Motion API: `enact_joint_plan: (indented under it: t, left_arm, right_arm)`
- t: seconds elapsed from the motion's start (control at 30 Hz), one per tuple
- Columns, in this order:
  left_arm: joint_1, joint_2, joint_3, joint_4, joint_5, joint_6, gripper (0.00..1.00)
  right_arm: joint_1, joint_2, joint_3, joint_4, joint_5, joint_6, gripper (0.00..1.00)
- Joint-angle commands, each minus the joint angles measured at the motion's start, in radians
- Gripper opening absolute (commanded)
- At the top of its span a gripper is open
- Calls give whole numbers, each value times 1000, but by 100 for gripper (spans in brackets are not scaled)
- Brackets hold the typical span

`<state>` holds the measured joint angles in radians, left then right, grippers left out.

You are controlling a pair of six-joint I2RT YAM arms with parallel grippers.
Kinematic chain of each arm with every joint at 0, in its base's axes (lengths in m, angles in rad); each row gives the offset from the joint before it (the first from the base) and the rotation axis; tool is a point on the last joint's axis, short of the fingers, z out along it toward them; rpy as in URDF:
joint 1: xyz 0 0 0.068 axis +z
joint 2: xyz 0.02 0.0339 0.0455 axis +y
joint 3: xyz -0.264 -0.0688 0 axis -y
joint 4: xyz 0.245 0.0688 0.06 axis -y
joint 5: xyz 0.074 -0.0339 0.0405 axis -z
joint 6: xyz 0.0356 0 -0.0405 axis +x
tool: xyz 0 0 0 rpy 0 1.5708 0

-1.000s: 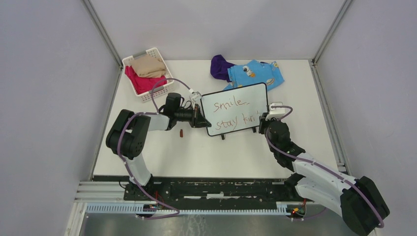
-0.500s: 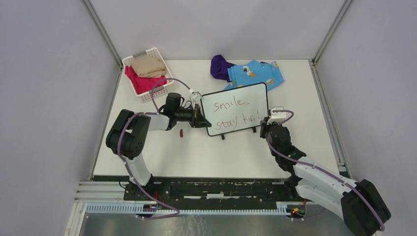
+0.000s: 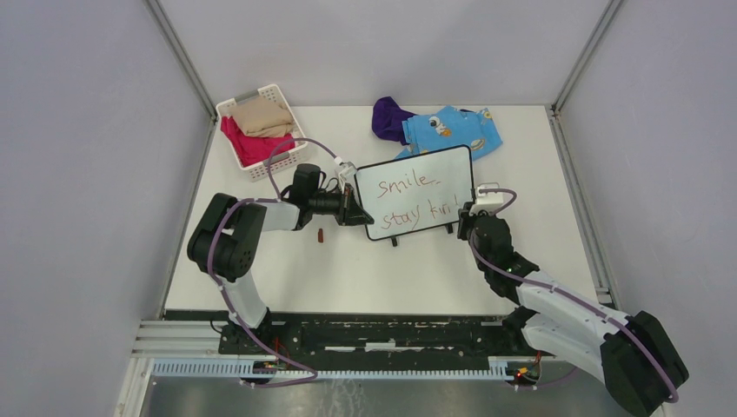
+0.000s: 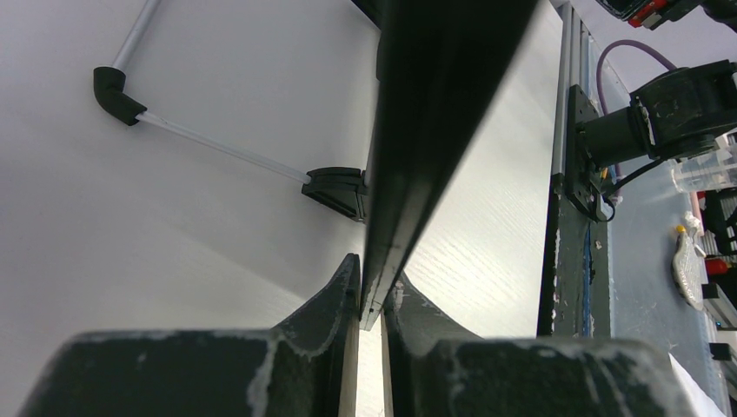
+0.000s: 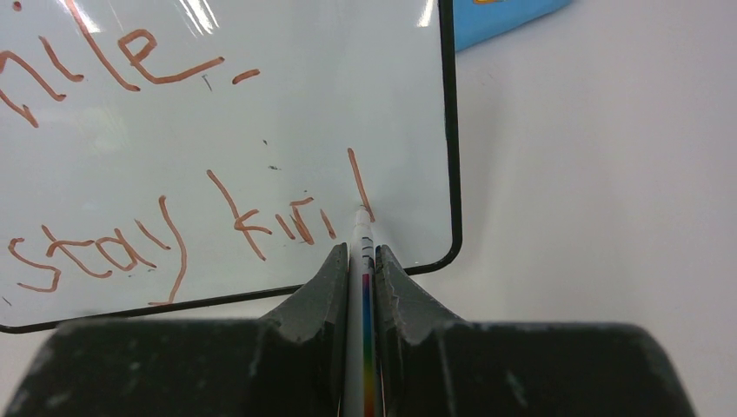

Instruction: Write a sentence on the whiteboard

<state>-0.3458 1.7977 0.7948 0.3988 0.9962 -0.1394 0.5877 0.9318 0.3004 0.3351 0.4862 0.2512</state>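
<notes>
We are on the last letter. Our right gripper [image 5: 361, 261], clamped on a thin white marker pen [image 5: 363, 239], touches its tip to the small black-framed white whiteboard [image 3: 415, 191] standing mid-tabletop [image 3: 374, 269], near the board's 4 o'clock corner. The reddish-brown handwritten sentence [image 3: 417, 198] reads "smile", "stay kin" plus a stem. Our left gripper [image 4: 372, 300] pinches the board's 9 o'clock edge. Next, we judge, comes a small bowl for the "d", drawn short of the frame.

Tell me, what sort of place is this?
Probably a robotics lab test cell: grey walls enclose a white table, a left arm and right arm are bolted at its near edge, the right holding a marker to a whiteboard.
</notes>
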Motion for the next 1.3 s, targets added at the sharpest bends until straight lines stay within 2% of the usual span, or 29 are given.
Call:
enact_joint_plan:
  t: [0.0,0.63,1.0,1.27]
  left_arm:
    - [-7,31,1,-66,-119,75,2]
    - [-7,32,1,-66,-120,74,2]
    - [-6,33,4,-74,-121,78,2]
    - [-7,32,4,-74,-120,79,2]
  right_arm:
    - [-3,14,57,39,-20,-10,0]
    - [-5,15,-5,63,-96,18,0]
    - [-5,-23,-63,34,-65,23,0]
    - [-4,-38,-42,4,8,15,0]
